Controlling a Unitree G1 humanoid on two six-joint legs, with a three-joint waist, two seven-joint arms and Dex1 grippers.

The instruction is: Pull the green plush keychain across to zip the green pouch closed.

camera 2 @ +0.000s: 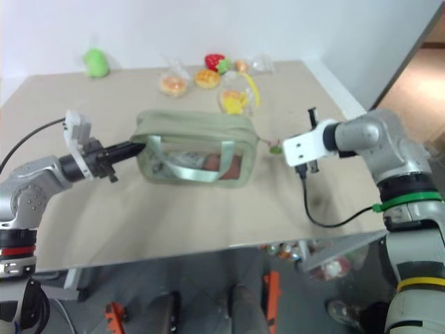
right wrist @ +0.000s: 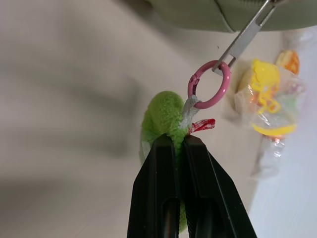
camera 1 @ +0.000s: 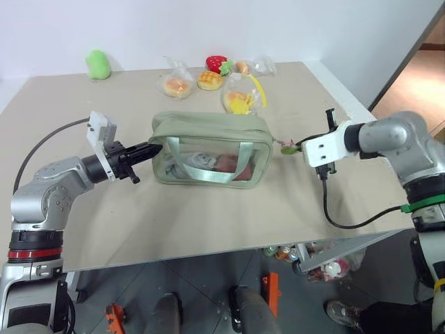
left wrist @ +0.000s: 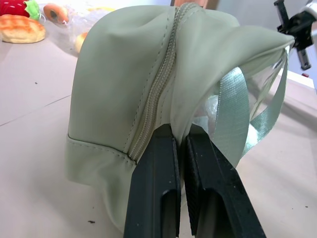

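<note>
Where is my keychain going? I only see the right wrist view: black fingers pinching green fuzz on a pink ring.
Observer: The keychain sits just past the pouch's right end, held by the right gripper.
Operator: Is something holding the pouch?
Observer: Yes. The left gripper is shut on the fabric at the pouch's left end.
Operator: Is it zipped?
Observer: In the left wrist view the zipper looks closed along the part that shows.
</note>
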